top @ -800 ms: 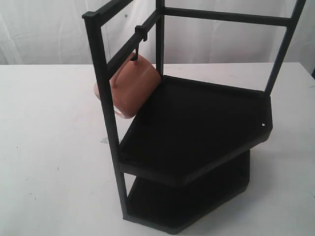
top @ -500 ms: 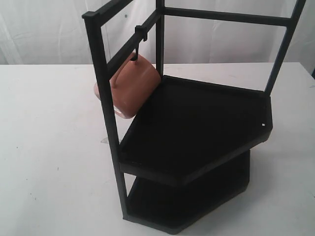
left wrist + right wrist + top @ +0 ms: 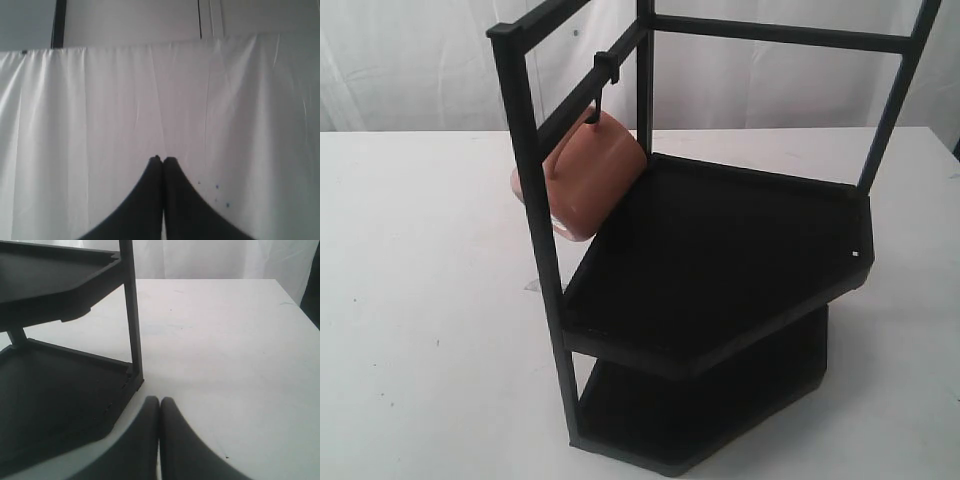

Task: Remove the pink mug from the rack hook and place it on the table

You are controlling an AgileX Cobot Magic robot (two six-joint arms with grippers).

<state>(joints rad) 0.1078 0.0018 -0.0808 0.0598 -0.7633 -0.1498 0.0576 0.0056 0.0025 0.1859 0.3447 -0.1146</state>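
Here, the rounded pink mug (image 3: pixel 590 180) hangs on the thin rack hook (image 3: pixel 602 97).

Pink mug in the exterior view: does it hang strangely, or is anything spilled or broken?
Nothing stands out. The pink mug hangs tilted by its handle on the rack hook, partly behind the rack post. No spill or damage shows.

Salmon pink on black and white

My left claw (image 3: pixel 163 161) and right claw (image 3: pixel 159 401) are plain black. Upper left of centre, the pink mug (image 3: pixel 592 180) is unpatterned salmon. The rack (image 3: pixel 720 250) and its hook (image 3: pixel 607 70) are black, the counter (image 3: pixel 420 300) white and faintly specked, the curtain (image 3: pixel 420 60) white.
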